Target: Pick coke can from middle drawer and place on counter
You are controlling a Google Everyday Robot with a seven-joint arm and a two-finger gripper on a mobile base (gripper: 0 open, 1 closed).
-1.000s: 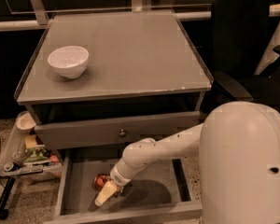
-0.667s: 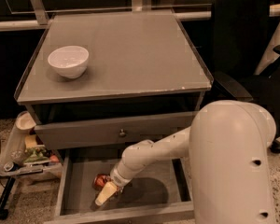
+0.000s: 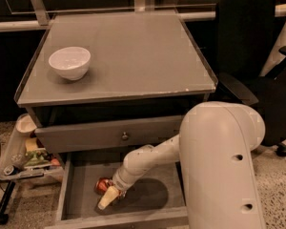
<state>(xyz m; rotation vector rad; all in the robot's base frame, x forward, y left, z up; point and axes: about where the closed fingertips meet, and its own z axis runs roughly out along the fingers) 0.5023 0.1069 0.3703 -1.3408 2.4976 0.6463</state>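
Camera view: pale 2-finger gripper (image 3: pixel 109 198) is hanging low inside the wide shallow grey middle drawer (image 3: pixel 81 204), right against the small red-orange coke can (image 3: pixel 103 185) lying left of centre. Cannot tell whether it is grasping. Matte-grey rectangular counter (image 3: pixel 133 56) is showing open room right of 1 white bowl (image 3: pixel 69 62).

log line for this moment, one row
phase: grasp approach | gripper: inside middle drawer, at coke can | coke can: on drawer floor | counter: white bowl on it
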